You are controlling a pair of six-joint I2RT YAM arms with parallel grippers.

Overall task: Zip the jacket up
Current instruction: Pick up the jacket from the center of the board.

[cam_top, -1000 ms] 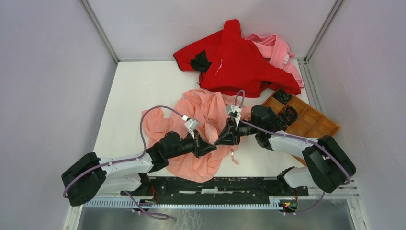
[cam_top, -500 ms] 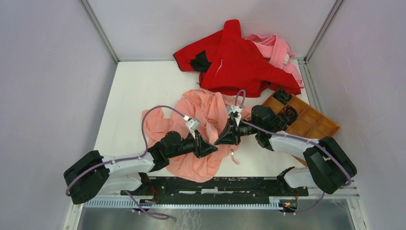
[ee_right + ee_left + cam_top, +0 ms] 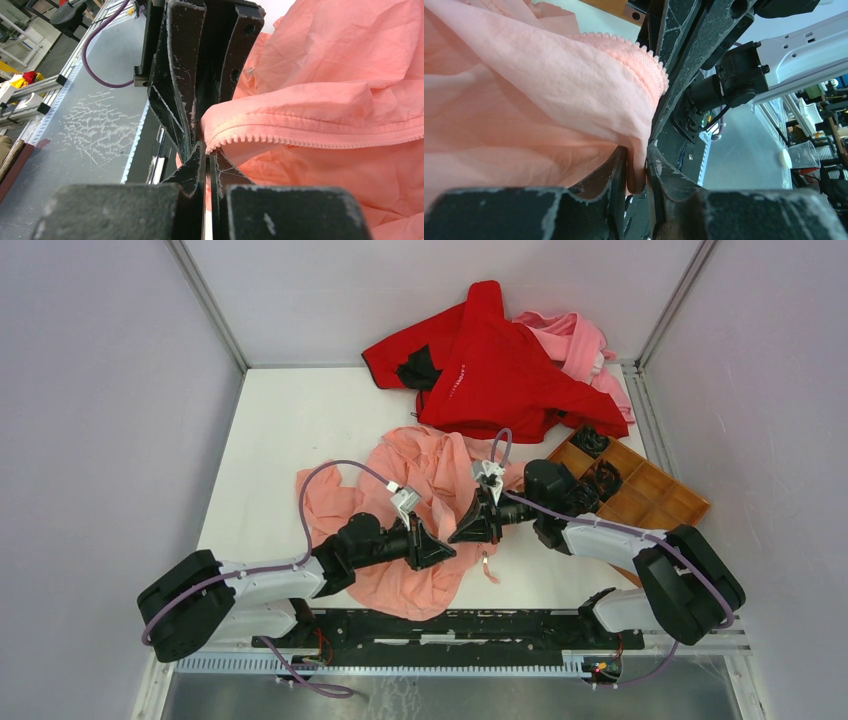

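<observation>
The jacket (image 3: 420,465) lies crumpled mid-bench (image 3: 290,420), between my arms. My left jaws pinch a fold of its front edge; my right jaws clamp the zipper teeth (image 3: 300,134) end. I judge I'm aligning both halves; next they must meet squarely.

Jacket (image 3: 420,490): centre of table (image 3: 290,430), toward near edge.
Lettered garment (image 3: 500,370): behind jacket, at back edge.
Third garment (image 3: 585,340): right of lettered garment, partly under it.
Tray (image 3: 655,495): right of jacket, at table's right edge.
</observation>
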